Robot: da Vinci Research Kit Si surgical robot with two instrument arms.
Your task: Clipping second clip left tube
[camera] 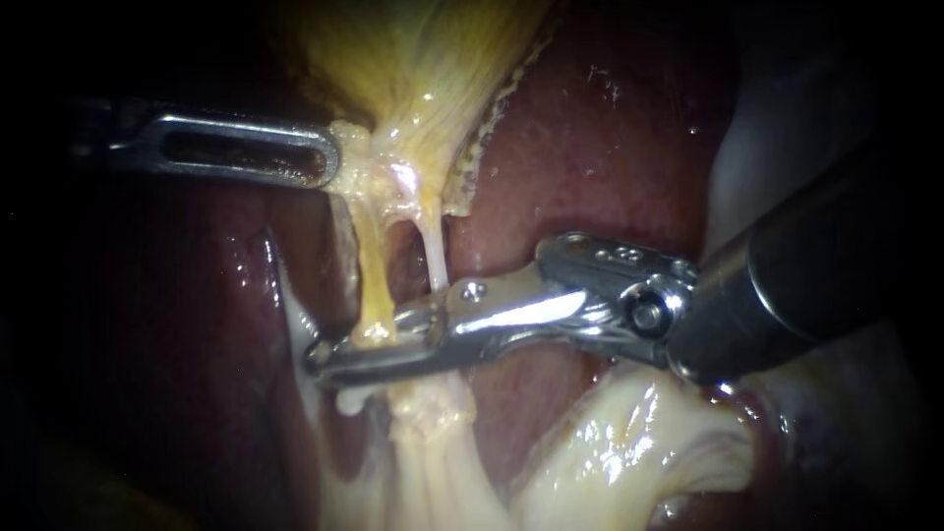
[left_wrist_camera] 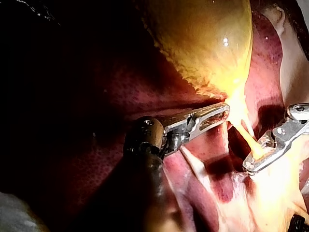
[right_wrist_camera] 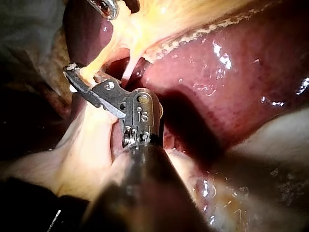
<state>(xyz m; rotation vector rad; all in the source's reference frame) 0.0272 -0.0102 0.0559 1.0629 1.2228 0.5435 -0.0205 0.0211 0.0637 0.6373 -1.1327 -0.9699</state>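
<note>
Gripping the gallbladder [camera: 423, 69] at ten o'clock with our left instrument [camera: 329, 162], we clamp the left tube [camera: 372, 275] with our right instrument [camera: 360, 342].

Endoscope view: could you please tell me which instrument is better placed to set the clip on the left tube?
Right. The right instrument lies across the left tube, closed on it; the left instrument is busy gripping the gallbladder higher up.

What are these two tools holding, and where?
Left instrument: the gallbladder, at its narrow end. Right instrument: the left tube, at its end away from the gallbladder.
</note>
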